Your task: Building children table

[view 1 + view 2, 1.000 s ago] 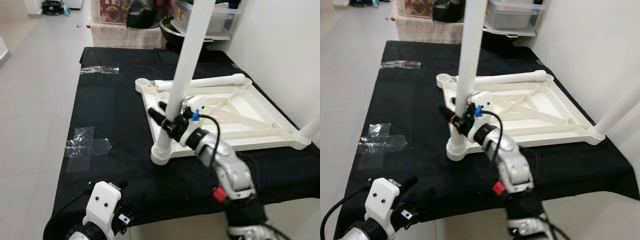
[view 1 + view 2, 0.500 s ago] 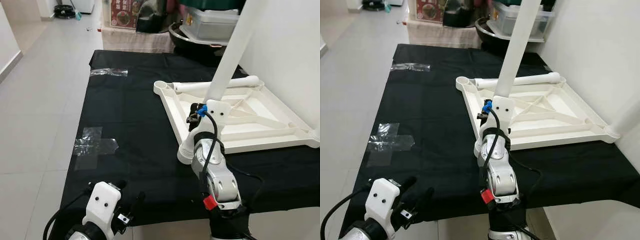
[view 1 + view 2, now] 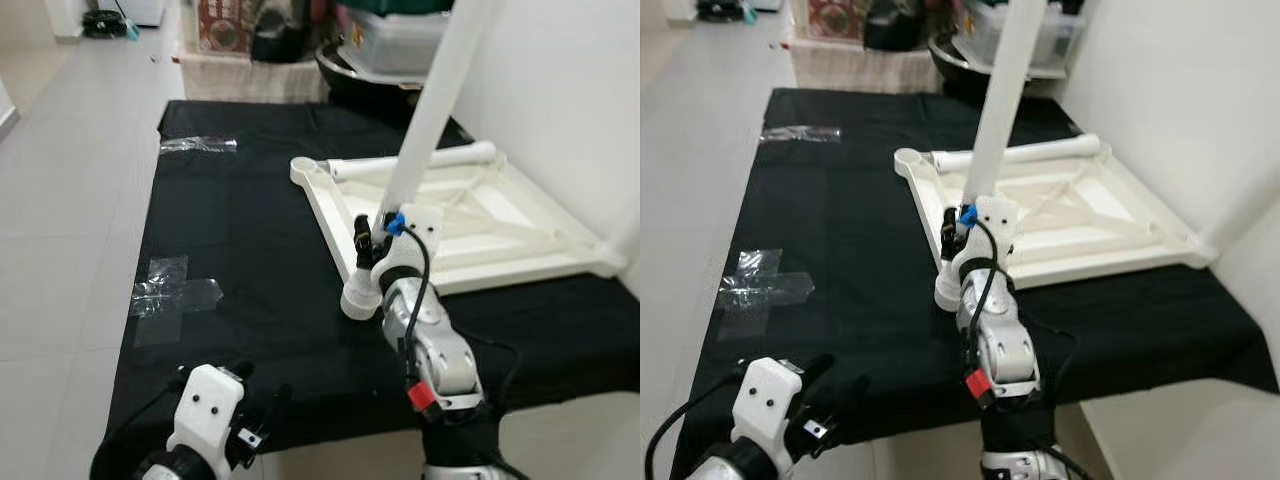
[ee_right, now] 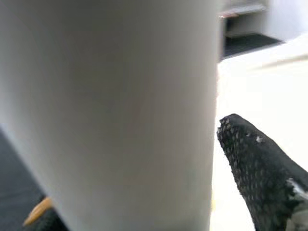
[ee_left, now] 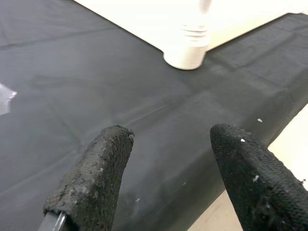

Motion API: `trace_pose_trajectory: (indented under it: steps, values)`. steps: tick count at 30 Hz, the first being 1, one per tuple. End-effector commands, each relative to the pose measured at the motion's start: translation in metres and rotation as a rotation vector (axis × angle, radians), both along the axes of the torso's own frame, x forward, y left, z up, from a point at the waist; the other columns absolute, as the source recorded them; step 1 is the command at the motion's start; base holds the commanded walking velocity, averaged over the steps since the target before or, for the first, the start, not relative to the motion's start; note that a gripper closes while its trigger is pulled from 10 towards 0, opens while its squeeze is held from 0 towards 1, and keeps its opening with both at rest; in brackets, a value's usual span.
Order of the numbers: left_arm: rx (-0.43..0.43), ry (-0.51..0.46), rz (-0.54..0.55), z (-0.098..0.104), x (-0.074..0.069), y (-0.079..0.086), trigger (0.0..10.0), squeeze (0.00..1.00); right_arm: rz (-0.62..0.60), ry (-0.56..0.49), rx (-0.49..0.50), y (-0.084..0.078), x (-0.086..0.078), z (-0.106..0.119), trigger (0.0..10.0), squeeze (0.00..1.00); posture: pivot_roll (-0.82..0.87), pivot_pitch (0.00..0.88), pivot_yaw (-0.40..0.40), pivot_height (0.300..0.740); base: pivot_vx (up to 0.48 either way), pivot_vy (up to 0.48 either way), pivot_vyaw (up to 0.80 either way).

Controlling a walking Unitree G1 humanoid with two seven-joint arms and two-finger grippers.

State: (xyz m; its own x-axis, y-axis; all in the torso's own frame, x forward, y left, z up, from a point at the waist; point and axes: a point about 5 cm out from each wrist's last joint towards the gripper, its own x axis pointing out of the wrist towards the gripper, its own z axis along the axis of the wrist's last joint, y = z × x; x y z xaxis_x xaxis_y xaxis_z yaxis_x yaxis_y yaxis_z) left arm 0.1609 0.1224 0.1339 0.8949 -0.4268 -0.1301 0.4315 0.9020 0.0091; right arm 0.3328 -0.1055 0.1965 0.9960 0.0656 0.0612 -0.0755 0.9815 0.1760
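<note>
Centre frame, the right gripper (image 3: 366, 238) holds its black fingers open around the tall white plastic table leg (image 3: 430, 105), which stands in the near corner socket of the upturned white plastic tabletop (image 3: 500, 225) on the black cloth (image 3: 250, 250). Lower left, the left gripper (image 5: 166, 159) hovers above the cloth, fingers spread, holding nothing.
</note>
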Motion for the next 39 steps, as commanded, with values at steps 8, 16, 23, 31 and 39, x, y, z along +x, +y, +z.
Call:
trace_pose_trajectory:
  steps: [8, 16, 23, 31, 39]
  values:
    - [-0.023, 0.019, 0.05, -0.004, 0.0, 0.002, 10.0, 0.0, 0.183, -0.125, 0.003, -0.038, 0.026, 0.016, 10.0, 0.0, 0.14, 0.099, -0.139, 0.74, 0.0, 0.0, 0.0]
    - [-0.012, 0.023, 0.053, -0.004, -0.001, 0.003, 10.0, 0.0, 0.221, -0.141, -0.013, -0.044, 0.033, 0.017, 10.0, 0.0, 0.14, 0.104, -0.137, 0.74, 0.0, 0.195, 0.0]
    - [-0.016, 0.026, 0.065, -0.004, -0.001, 0.004, 10.0, 0.0, 0.27, -0.142, -0.027, -0.038, 0.033, 0.012, 10.0, 0.0, 0.14, 0.105, -0.138, 0.74, 0.0, 0.0, 0.0]
    - [-0.013, 0.031, 0.078, -0.005, 0.0, 0.005, 10.0, 0.0, 0.292, -0.14, -0.008, -0.035, 0.037, 0.011, 10.0, 0.0, 0.14, 0.106, -0.142, 0.74, 0.0, 0.0, 0.0]
    - [-0.011, 0.034, 0.076, -0.006, -0.001, 0.005, 10.0, 0.0, 0.546, -0.091, 0.014, -0.014, 0.034, 0.005, 10.0, 0.0, 0.15, 0.106, -0.141, 0.74, 0.0, 0.0, 0.0]
